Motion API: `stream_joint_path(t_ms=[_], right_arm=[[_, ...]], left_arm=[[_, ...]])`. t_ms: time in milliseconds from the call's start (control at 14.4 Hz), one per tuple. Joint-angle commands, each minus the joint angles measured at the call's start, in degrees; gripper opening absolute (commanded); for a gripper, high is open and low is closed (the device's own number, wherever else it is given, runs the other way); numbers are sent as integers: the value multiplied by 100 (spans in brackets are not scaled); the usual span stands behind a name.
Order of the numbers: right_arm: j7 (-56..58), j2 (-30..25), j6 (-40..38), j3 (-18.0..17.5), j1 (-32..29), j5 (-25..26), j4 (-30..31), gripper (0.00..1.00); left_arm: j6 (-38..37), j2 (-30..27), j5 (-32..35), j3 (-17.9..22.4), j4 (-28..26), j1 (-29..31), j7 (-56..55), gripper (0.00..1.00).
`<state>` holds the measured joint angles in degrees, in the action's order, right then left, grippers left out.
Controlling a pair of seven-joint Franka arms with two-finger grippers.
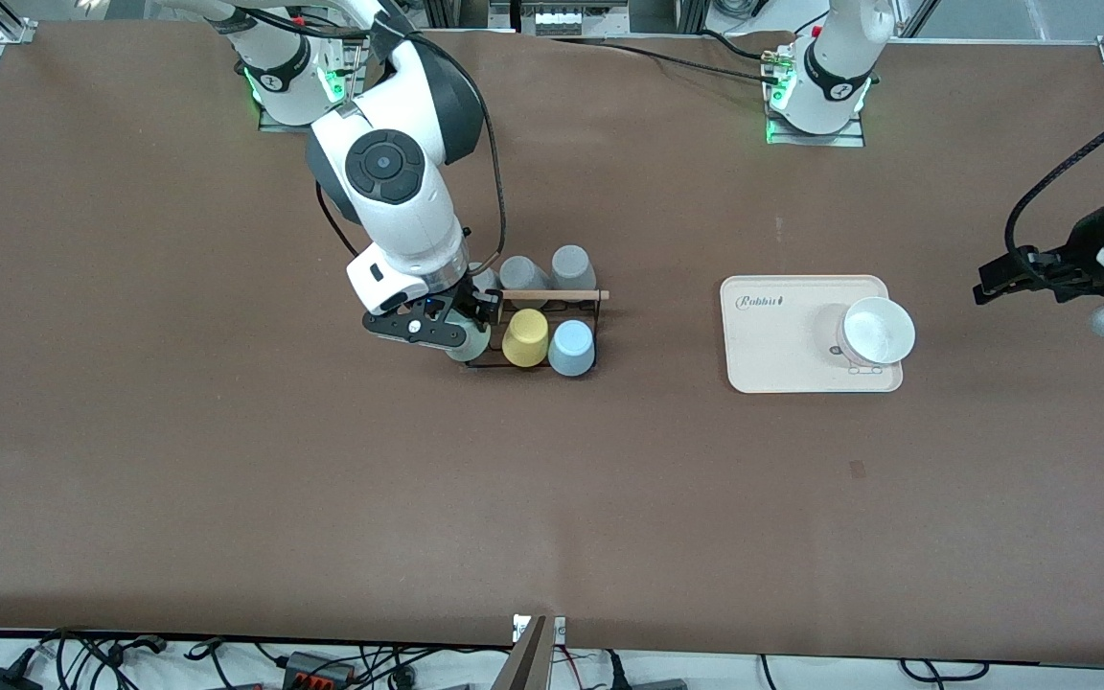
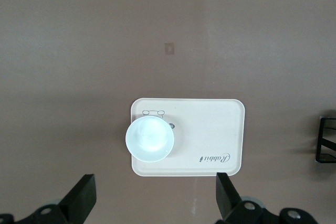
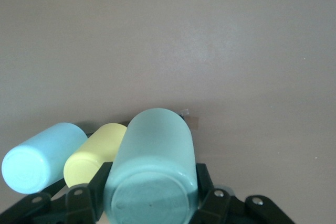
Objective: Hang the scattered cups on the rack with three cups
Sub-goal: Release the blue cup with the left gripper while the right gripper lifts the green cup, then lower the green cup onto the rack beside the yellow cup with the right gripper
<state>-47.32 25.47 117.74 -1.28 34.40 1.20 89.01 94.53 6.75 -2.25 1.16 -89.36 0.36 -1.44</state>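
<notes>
Three grey cups point(image 1: 548, 270): upside down on the rack's row nearer the robots' bases.
Rack point(image 1: 552, 297): black wire with a wooden rod, on the table point(image 1: 226, 479) toward the right arm's end.
Row nearer the front camera: yellow cup point(image 1: 525, 337) touching light blue cup point(image 1: 572, 348).
Right claw point(image 1: 461, 331): over the rack's end, pinching the mint-green cup point(image 3: 151, 169) just beside the yellow one.
Cream tray point(image 1: 782, 340): well apart toward the left arm's end, carrying a white bowl point(image 1: 878, 331).
Left claw point(image 2: 152, 200): waits over the table near the tray, fingers spread, holding nothing.
</notes>
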Motion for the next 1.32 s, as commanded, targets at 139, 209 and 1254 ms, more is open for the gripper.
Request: stream_joint_path(t_ms=[139,209,1254], right_arm=[[-57,195,-41,-101,76,-41,-112,22],[-58,221,-41,-101,93,-41,-103,22],[4,362,29,-101,85,38,126,24]], left_arm=[[242,-683,66,-36,-810,-10,-6,100],[216,-736,75,-28,-811,-10,-6,100],[82,-569,31,-10,-441,-1,-146,100]])
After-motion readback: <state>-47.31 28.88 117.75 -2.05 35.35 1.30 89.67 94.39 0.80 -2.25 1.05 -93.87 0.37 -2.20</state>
